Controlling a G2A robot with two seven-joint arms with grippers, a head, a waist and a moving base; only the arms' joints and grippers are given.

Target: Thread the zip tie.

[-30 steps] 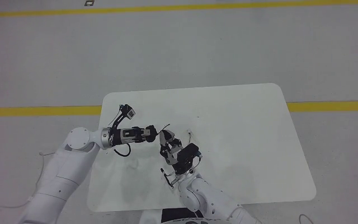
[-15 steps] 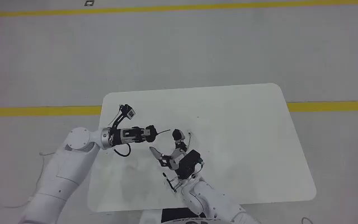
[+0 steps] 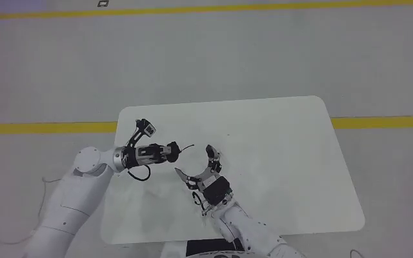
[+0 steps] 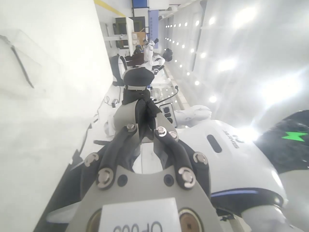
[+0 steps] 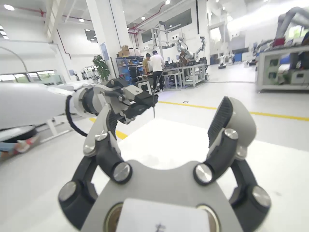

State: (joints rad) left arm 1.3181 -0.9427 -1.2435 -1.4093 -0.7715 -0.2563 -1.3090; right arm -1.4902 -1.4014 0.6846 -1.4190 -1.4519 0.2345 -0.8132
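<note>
- Since a second ago the right gripper (image 3: 197, 164) has let go. Its fingers were pinched together close against the left gripper (image 3: 173, 150). They now stand wide apart, and it has drawn back a little from that gripper.
- The left gripper has hardly shifted. Its fingers stay pressed together on the zip tie (image 3: 187, 148).
- The white table (image 3: 290, 129) spreads bare ahead of the right gripper and out to its right side. One table edge lies behind the left gripper's wrist, another behind the right gripper.
- The zip tie's thin dark free end sticks out past the left fingertips. In the right wrist view it hangs ahead of the right gripper's open gap, apart from both of its fingers.
</note>
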